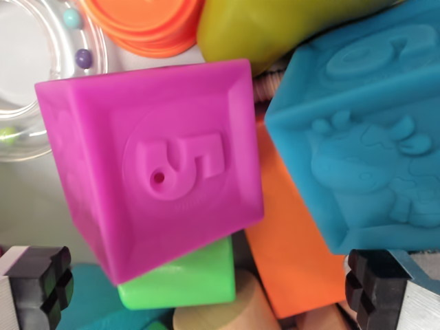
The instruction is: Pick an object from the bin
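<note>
The magenta cube (155, 168) fills the centre of the frame, tilted, its face embossed with a raised 5 that has a small hole in it. I judge it soft, hollow rubbery plastic: light, squeezable, matte enough not to slip, so I would take it across two opposite flat sides, not on the bevelled edges. My pincer (210, 292) is spread wide, its black ribbed fingertips (42, 278) at the lower corners of the frame, holding nothing. The cube rests on a green block (185, 278). To the right is a blue cube (364, 137) with an animal in relief, and an orange block (292, 240) lies between them. At the bottom sits a rounded wooden piece (223, 309), at top an orange cup (148, 24) and an olive shape (275, 27), at upper left a clear ring with beads (89, 41).
</note>
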